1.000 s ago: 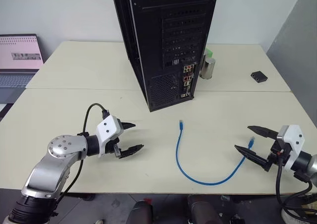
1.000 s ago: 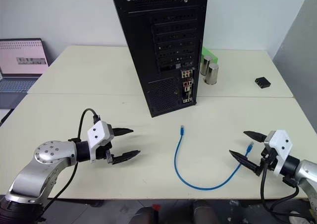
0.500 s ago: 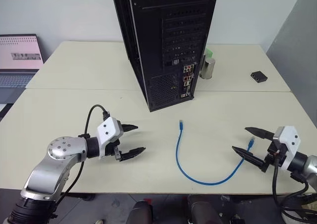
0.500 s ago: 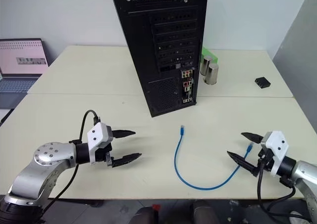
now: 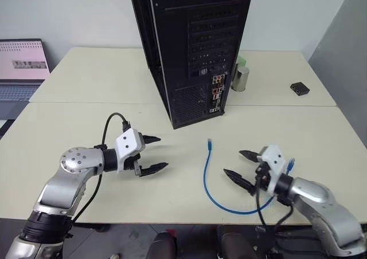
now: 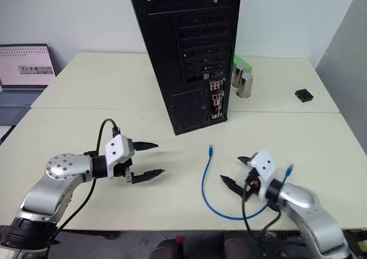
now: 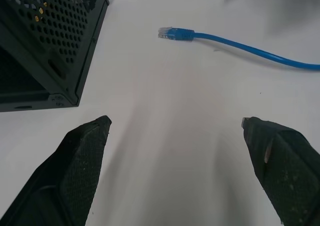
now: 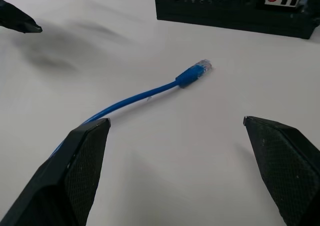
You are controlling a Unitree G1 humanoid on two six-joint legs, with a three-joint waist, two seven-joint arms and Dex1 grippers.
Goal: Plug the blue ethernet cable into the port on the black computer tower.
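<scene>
The blue ethernet cable (image 5: pixel 205 177) lies in a loose U on the pale table. One plug (image 5: pixel 210 141) points toward the black computer tower (image 5: pixel 195 47); the other plug (image 5: pixel 291 164) lies to the right. The port is somewhere in the tower's rear cluster of coloured connectors (image 5: pixel 216 93); I cannot single it out. My right gripper (image 5: pixel 232 162) hovers open inside the cable's loop, facing the near plug (image 8: pixel 192 73), and holds nothing. Left of the cable, my left gripper (image 5: pixel 163 152) is open and empty, with that plug (image 7: pixel 175 34) ahead of it.
A grey laptop (image 5: pixel 23 70) sits at the far left. Two metal cans (image 6: pixel 243 80) and a green object (image 6: pixel 239 60) stand just right of the tower. A small black box (image 5: pixel 299 88) lies at the far right. The table's front edge (image 5: pixel 172 220) runs close below both grippers.
My right gripper has swung left from beside the cable's right-hand plug to the inside of the loop. The left gripper has barely shifted. The cable has not moved.
</scene>
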